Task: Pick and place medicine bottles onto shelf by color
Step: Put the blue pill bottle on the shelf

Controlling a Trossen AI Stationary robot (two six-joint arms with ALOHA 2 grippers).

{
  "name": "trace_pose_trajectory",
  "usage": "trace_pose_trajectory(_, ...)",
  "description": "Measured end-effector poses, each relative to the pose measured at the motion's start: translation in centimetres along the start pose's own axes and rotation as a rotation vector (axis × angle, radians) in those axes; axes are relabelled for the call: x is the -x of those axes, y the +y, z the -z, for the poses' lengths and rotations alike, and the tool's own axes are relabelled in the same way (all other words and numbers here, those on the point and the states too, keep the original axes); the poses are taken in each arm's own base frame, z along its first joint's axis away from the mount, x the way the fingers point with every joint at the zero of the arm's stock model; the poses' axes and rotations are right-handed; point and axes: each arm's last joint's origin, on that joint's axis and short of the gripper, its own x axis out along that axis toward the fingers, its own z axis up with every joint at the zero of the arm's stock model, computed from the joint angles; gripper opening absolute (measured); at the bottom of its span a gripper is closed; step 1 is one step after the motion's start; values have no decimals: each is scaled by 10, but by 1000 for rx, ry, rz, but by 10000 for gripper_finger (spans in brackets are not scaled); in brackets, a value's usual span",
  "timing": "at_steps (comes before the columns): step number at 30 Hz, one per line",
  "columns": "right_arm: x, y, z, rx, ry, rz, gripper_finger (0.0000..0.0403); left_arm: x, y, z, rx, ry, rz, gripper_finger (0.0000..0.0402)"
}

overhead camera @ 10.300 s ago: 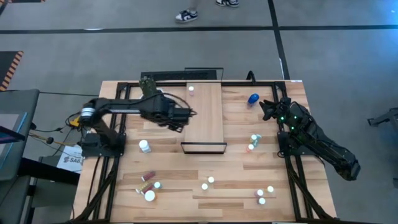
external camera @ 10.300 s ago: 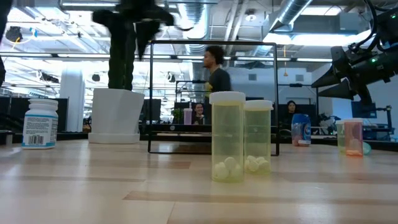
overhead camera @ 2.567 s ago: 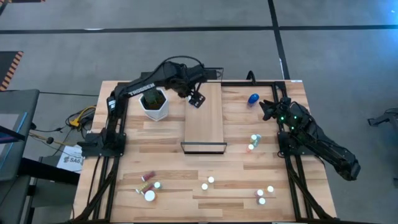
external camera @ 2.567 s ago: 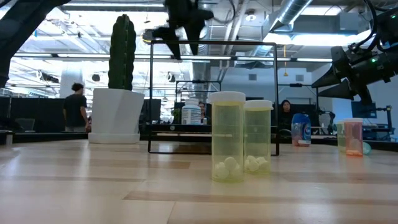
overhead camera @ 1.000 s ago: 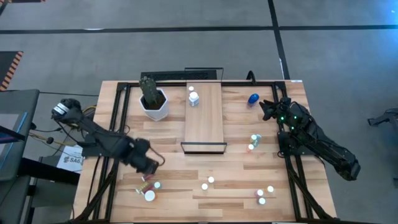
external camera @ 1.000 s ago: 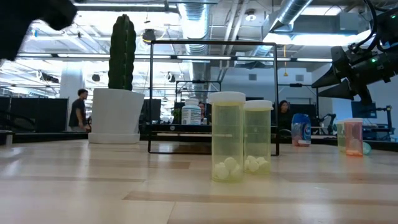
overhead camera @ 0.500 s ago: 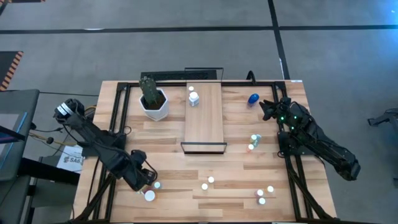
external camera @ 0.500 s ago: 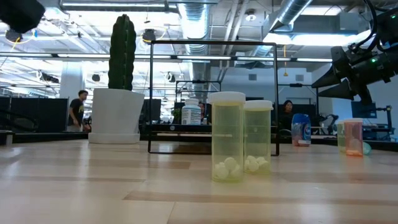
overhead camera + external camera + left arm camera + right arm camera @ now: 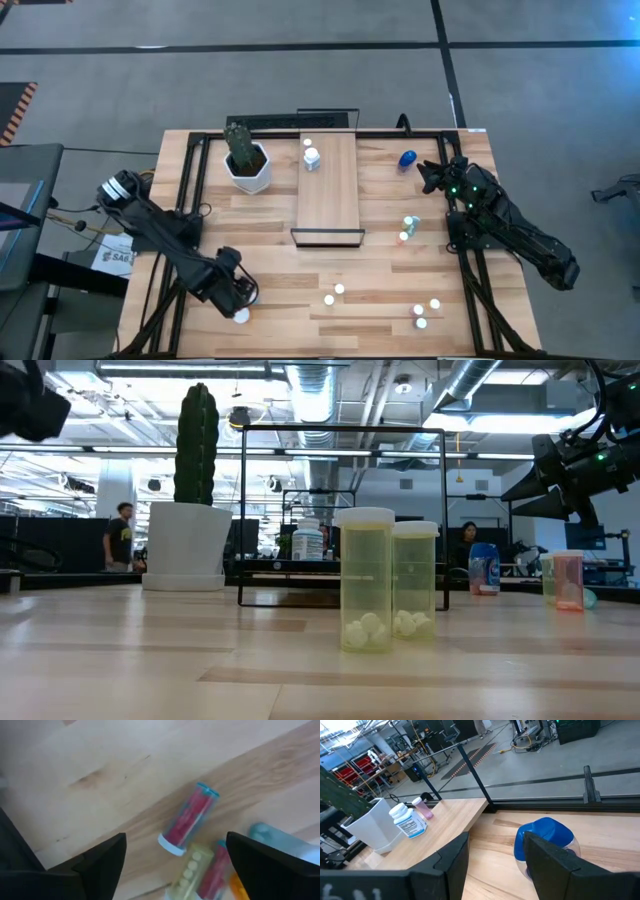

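The left gripper was held spread wide above a tight cluster of fallen medicine bottles at the counter's near-left. Two could be caught together, or one knocked rolling, so close were they lying. The right gripper, parted and empty, was parked by the blue bottle; the shelf was well apart.

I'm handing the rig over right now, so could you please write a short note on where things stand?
Left gripper: open, empty, hovering over lying red bottles at the table's near-left.
Right gripper: open, empty, waiting by the blue bottle at far right.
Done: two bottles stand at the shelf's far end.
Left: the red ones, the blue one, the pair by the right arm's base, and five near the front edge.
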Motion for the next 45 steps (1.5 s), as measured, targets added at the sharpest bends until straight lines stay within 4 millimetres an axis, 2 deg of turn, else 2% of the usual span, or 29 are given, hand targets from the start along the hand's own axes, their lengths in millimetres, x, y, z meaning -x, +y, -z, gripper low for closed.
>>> trace_pose_trajectory(7, 0, 0, 0, 0, 0, 0, 210, -12, -4, 2, -35, -21, -46, 336)
trace_pose_trajectory(20, 0, 0, 0, 0, 0, 0, 210, -13, -2, 7, -82, -40, -40, 336)
trace_pose_trajectory(26, 0, 0, 0, 0, 0, 0, 210, -29, 4, 12, -57, -5, -11, 336)
trace_pose_trajectory(32, 0, 0, 0, 0, 0, 0, 210, -31, 5, 9, -112, -31, -11, 334)
trace_pose_trajectory(39, 0, 0, 0, 0, 0, 0, 210, -45, 9, 9, -83, -21, 10, 305)
trace_pose_trajectory(45, 0, 0, 0, 0, 0, 0, 210, -48, 11, 9, -65, -23, 20, 272)
